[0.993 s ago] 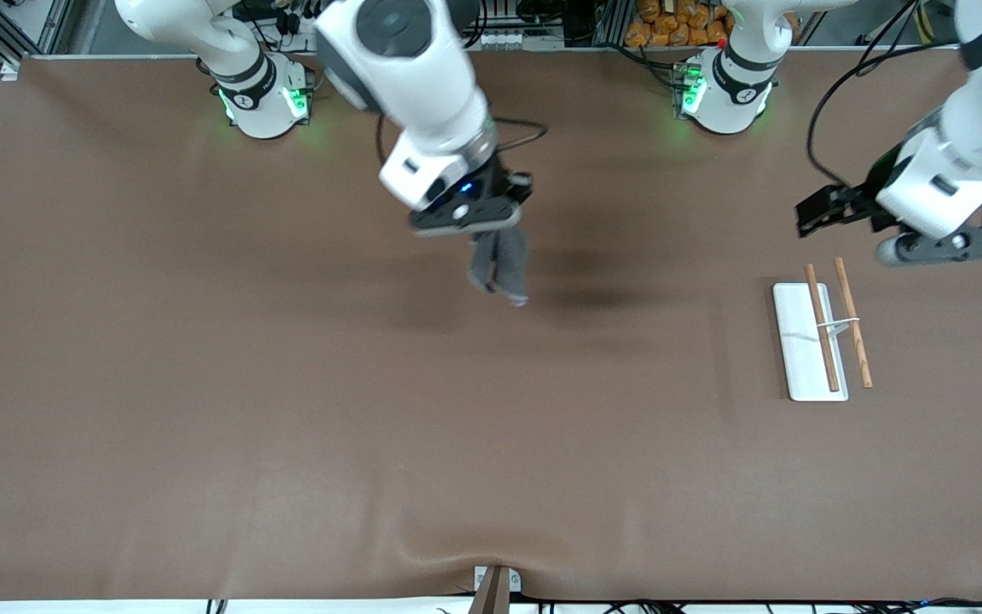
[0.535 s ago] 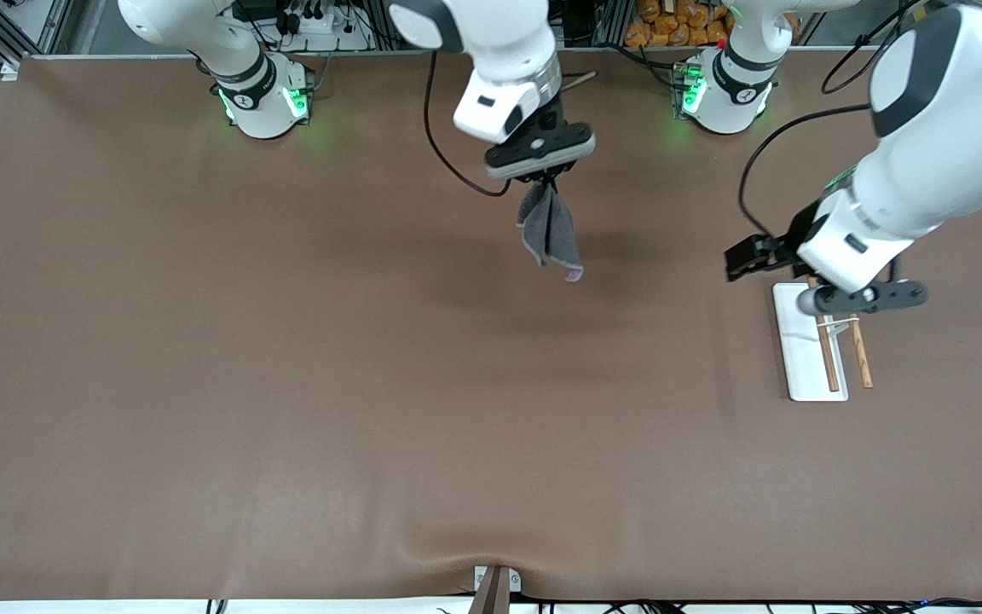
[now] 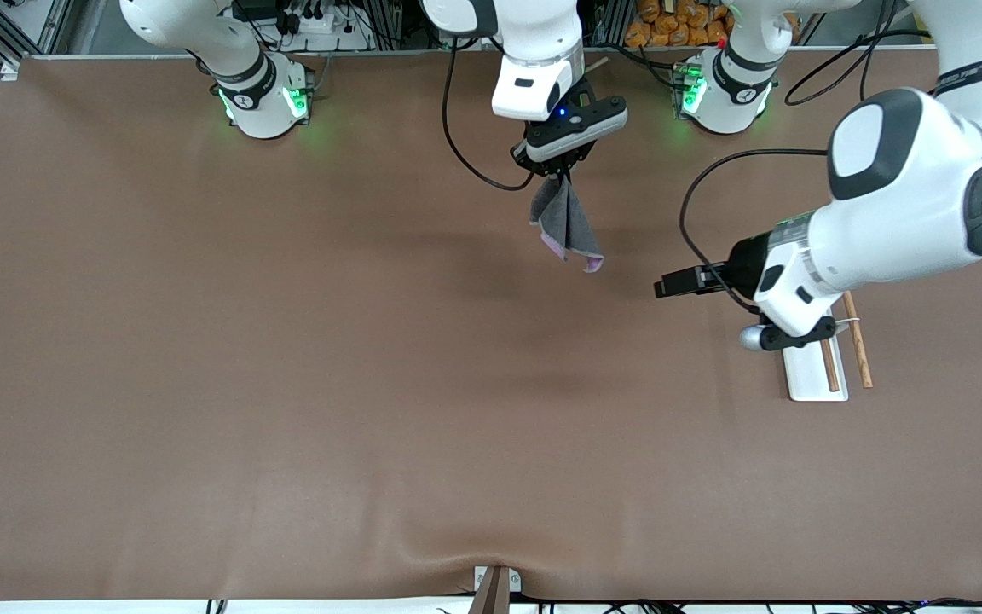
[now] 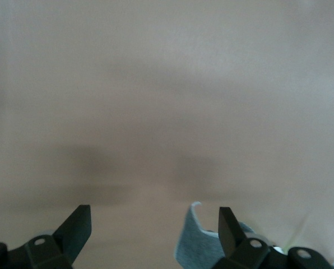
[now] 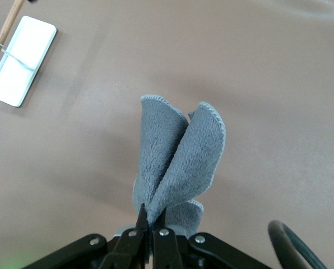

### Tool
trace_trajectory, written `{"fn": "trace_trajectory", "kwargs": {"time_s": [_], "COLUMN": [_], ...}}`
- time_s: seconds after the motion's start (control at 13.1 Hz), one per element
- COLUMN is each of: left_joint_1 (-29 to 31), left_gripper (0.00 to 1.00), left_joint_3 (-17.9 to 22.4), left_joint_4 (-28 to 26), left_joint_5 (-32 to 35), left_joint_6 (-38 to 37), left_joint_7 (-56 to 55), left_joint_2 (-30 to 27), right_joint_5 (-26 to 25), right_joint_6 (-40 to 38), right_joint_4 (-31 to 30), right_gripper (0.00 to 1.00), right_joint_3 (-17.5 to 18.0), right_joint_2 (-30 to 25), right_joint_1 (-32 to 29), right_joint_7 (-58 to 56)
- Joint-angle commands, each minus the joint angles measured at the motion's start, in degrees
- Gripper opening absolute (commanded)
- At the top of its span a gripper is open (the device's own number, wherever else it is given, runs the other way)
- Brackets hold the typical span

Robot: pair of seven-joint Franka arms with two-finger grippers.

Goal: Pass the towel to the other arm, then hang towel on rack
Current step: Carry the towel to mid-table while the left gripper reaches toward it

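We see the towel (image 3: 568, 223) hanging in mid-air from the right gripper (image 3: 561, 173), whose fingers are pinched tight on its top edge, over the brown table (image 3: 286, 384) between the two arm bases. In the right wrist view the towel (image 5: 178, 162) falls in two grey folds from the closed fingertips (image 5: 150, 224); in the front view a purple corner shows at its lowest tip. The left gripper (image 3: 668, 286) hovers over the table between the towel and the rack (image 3: 823, 362), fingers spread wide and holding nothing; the left wrist view shows its two fingers (image 4: 77, 227) apart, with a grey edge of the towel (image 4: 192, 246) just past one of them. The left arm (image 3: 900, 213) covers most of the rack: we make out only the end of its white base, the lower part of two wooden rods (image 3: 857, 350) and a bit of wire.
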Motion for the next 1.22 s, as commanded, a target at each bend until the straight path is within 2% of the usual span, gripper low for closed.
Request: {"fn": "trace_trajectory", "kwargs": {"time_s": [0.0,0.15,0.31,0.76,0.84,0.99,1.15], "left_joint_1": [-4.35,-7.53,-9.29,-10.18,-10.18,-10.09,-10.09], "left_gripper": [1.0,1.0,1.0,1.0,0.91,0.66,0.61], "left_joint_3": [-0.16,-0.07,-0.07,-0.07,-0.07,-0.16,-0.16], "left_joint_4": [-0.97,-0.97,-1.85,-1.33,-1.41,-1.33,-1.07], "left_joint_5": [-0.89,-0.1,-0.01,0.17,0.17,0.08,0.08], "left_joint_6": [0.19,0.54,0.54,0.54,0.54,0.54,0.45], "left_joint_7": [-11.49,-19.5,-22.42,-31.48,-32.79,-36.04,-40.35], "left_joint_2": [-0.42,1.07,2.21,7.75,7.84,8.98,9.77], "right_joint_5": [-2.06,-2.06,-2.32,-2.94,-2.94,-3.03,-3.03], "right_joint_6": [-0.11,-0.11,-0.11,-0.11,-0.11,-0.11,-0.11], "right_joint_4": [1.67,1.59,1.59,1.32,1.32,1.32,1.32], "right_gripper": [0.0,0.0,0.0,0.0,0.0,0.0,0.0], "right_joint_3": [-0.37,-0.46,-0.46,-0.46,-0.46,-0.46,-0.46], "right_joint_2": [1.41,1.49,1.49,1.58,1.67,1.76,1.76], "right_joint_1": [0.65,0.65,1.17,1.35,1.35,1.35,1.35], "right_joint_7": [-0.34,-0.34,-0.25,0.1,0.18,0.27,0.36]}}
